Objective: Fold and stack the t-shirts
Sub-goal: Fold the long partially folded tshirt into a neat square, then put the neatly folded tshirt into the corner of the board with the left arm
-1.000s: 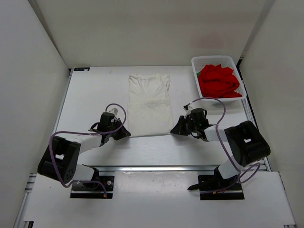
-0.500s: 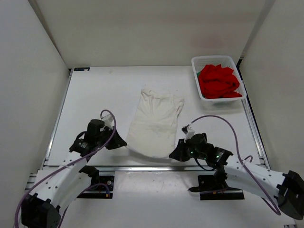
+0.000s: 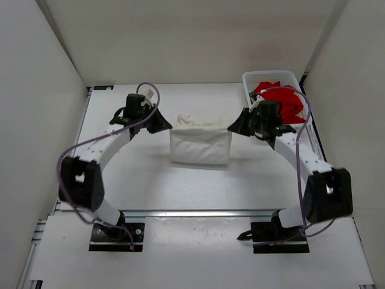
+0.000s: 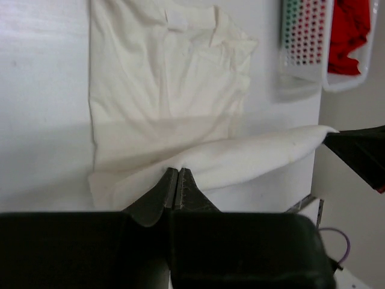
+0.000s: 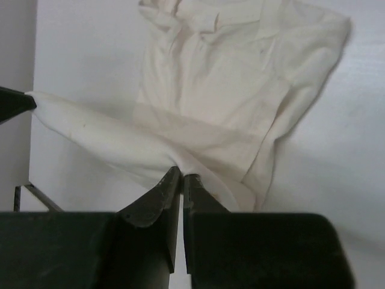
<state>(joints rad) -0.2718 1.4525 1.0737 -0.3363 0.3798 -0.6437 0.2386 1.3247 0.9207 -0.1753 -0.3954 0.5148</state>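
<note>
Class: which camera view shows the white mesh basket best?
The top external view: nearly the whole basket shows, holding the red t-shirt, though the right arm covers its near left part. The left wrist view catches only one end of the basket. The right wrist view shows none of it.

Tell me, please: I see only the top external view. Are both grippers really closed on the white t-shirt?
Observer: The left wrist view shows the left gripper shut, with an edge of the white t-shirt pinched at its tips.
Operator: And the right one?
Observer: The right wrist view shows the right gripper shut on the same edge.
Operator: How does the cloth run between them?
Observer: As a rounded band from one gripper to the other, raised above the rest of the shirt, which lies flat below.
</note>
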